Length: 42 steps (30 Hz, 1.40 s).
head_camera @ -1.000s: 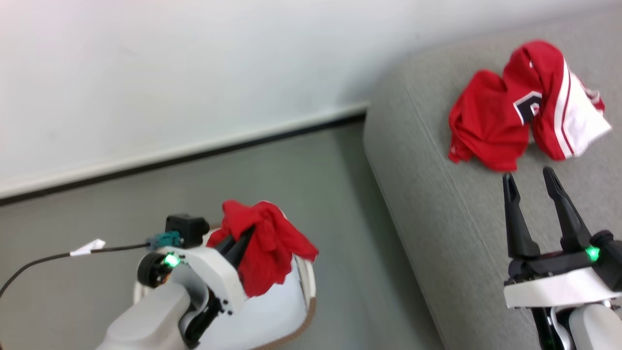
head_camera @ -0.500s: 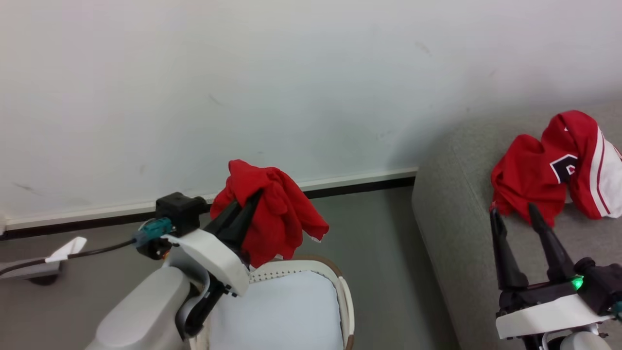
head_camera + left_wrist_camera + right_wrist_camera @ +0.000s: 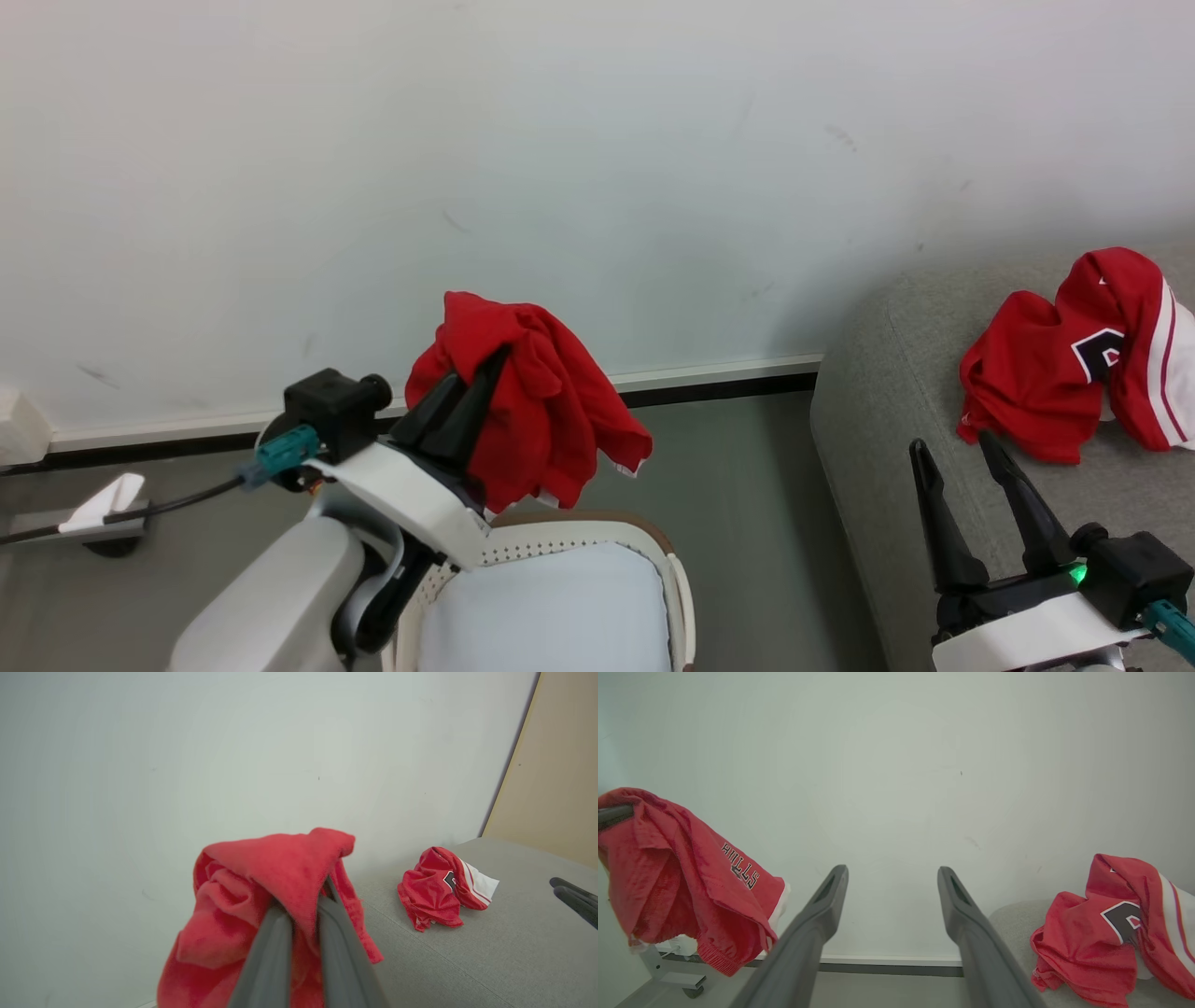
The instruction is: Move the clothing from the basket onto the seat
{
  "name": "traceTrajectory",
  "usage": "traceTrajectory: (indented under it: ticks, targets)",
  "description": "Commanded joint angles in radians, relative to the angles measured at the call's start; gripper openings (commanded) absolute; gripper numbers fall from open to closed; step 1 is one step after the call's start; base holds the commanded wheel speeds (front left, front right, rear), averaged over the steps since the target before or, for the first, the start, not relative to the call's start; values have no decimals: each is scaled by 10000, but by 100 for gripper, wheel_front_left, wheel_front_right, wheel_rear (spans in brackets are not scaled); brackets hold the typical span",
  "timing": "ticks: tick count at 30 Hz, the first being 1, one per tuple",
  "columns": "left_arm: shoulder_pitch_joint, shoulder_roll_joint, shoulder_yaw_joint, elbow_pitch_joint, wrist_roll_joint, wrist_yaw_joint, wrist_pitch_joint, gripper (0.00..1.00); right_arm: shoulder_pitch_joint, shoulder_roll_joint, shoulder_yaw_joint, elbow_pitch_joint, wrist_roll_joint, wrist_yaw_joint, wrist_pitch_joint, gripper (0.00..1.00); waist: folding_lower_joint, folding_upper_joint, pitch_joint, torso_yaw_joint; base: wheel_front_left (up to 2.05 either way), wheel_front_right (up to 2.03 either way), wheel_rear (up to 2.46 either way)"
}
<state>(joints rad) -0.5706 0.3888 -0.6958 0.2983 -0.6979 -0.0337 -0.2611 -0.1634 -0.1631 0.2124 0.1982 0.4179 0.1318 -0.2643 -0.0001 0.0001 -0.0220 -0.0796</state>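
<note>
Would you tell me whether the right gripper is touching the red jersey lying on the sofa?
Apart. The left wrist view shows a stretch of bare grey sofa between the open right gripper and the red jersey.

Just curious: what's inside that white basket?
The basket shows plain white lining, nothing red; the left arm covers its left side and its near end is out of frame.

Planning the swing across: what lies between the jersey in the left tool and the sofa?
Bare grey floor, in the head view, separates the held jersey from the sofa; the basket sits below it.
</note>
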Motion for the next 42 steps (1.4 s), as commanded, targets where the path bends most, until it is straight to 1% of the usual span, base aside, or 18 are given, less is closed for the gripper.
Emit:
traceTrajectory:
  ticks: [1, 6, 10, 13, 17, 23, 31, 37, 42]
  targets:
    - [118, 41, -9, -71, 106, 38, 23, 0, 42, -103, 20, 45, 55, -22, 1, 100, 1, -1, -3, -4, 0, 0, 0]
    - [197, -26, -134, -320, 171, 136, 100, 0, -102, -196, 550, 169, 91, -22, 1, 100, 1, -1, -57, 4, 0, 0, 0]
    - [271, -111, -289, -421, 176, 128, 117, 0, -241, -161, 1103, 263, 166, -22, 1, 100, 1, -1, -81, 39, 0, 0, 0]
    - [237, -193, -392, -491, 198, 104, 159, 0, -483, -400, 1883, 603, -71, -22, 1, 100, 1, -1, -89, 116, 0, 0, 0]
    - [167, -332, -620, -508, 264, 2, 217, 0, -997, -473, 2911, 926, 63, -22, 1, 100, 1, -1, -100, 280, 0, 0, 0]
    - [18, -587, -951, -495, 377, -137, 290, 0, -2043, -356, 4229, 1573, 440, -23, -1, 100, 1, -1, -60, 672, 0, 0, 0]
    - [-22, -1071, -1571, -264, 451, -375, 370, 0, -3336, -192, 5680, 3096, 959, -23, 1, 100, 1, -1, -55, 1411, 0, 0, 0]
    - [-21, -1418, -2050, -225, 519, -540, 432, 0, -3780, -19, 5903, 4140, 1137, -23, 1, 100, 1, -1, -130, 1987, 0, 0, 0]
    - [-12, -1541, -2312, -271, 474, -635, 481, 0, -3797, 92, 5998, 4742, 1309, -23, 1, 100, 1, -1, -192, 2376, 0, 0, 0]
